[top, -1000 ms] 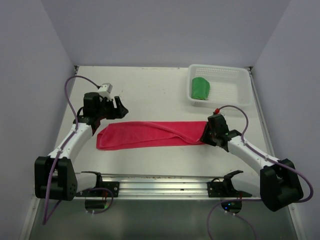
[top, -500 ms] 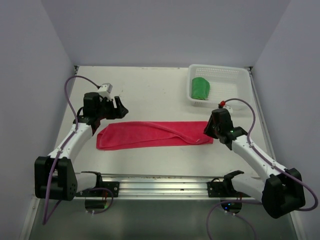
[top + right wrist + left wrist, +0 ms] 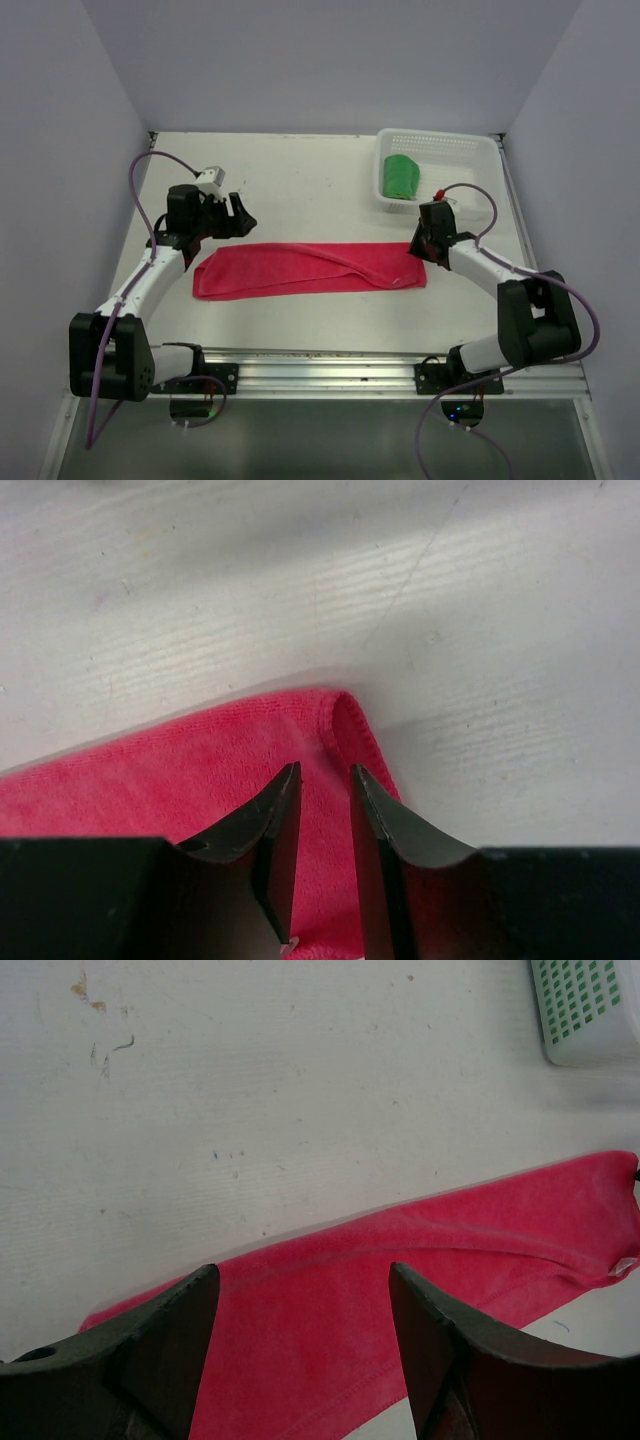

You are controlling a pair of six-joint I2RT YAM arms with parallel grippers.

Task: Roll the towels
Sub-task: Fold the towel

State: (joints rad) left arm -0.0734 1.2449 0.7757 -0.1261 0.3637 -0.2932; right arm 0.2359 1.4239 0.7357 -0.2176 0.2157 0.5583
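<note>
A pink-red towel [image 3: 300,268] lies flat on the table as a long folded strip, left to right. A green towel [image 3: 401,177] sits rolled up inside the white mesh basket [image 3: 440,137]. My left gripper [image 3: 243,218] hovers open just behind the strip's left end; in its wrist view the fingers [image 3: 300,1270] stand wide apart over the pink-red towel [image 3: 330,1380]. My right gripper [image 3: 420,245] is over the strip's far right corner. Its fingers [image 3: 322,768] stand a narrow gap apart above the pink-red towel [image 3: 150,780], with nothing between them.
The basket stands at the back right of the table, its corner showing in the left wrist view [image 3: 590,1010]. Grey walls close in the table on three sides. A metal rail [image 3: 320,365] runs along the near edge between the arm bases.
My right gripper has moved off the towel's right end toward its far corner, the arm folding back. The towel's right end now shows flat. The left arm has not moved.
</note>
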